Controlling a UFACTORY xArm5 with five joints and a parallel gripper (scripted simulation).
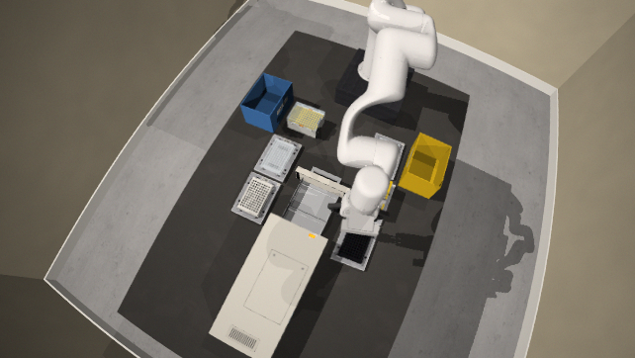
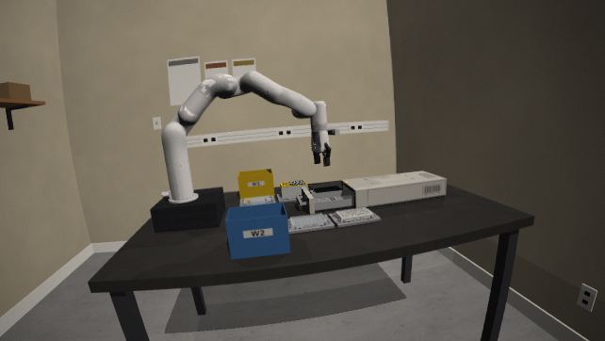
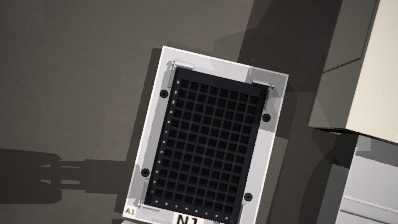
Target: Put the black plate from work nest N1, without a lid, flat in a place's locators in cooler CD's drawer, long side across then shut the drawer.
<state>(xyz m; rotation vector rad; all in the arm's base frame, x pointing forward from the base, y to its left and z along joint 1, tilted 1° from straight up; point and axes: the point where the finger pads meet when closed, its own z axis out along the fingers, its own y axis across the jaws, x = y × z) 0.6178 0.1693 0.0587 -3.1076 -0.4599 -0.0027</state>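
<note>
The black plate (image 1: 356, 247) (image 2: 327, 189) (image 3: 207, 140) lies flat, without a lid, in the work nest N1 (image 1: 363, 265) (image 3: 225, 68). The cooler CD (image 1: 277, 292) (image 2: 400, 189) stands beside it. Its drawer (image 1: 313, 204) (image 2: 332, 202) (image 3: 372, 175) is pulled out, and I see no plate in it. The lamp (image 1: 312, 235) (image 2: 347, 182) is lit orange. My gripper (image 2: 321, 161) is open and empty, high above the bench near N1. The arm hides part of N1's surroundings in the top view. In the wrist view N1 is turned slightly and its lower edge is cut off.
The yellow bin (image 1: 425, 165) (image 2: 255, 184) and a nest with a yellow rack (image 1: 389, 190) are on N1's side. Beyond the drawer are a nest with a white plate (image 1: 256, 197) and one with a clear plate (image 1: 279, 155). The blue bin (image 1: 267, 101) (image 2: 258, 233) stands near a tip box (image 1: 307, 119).
</note>
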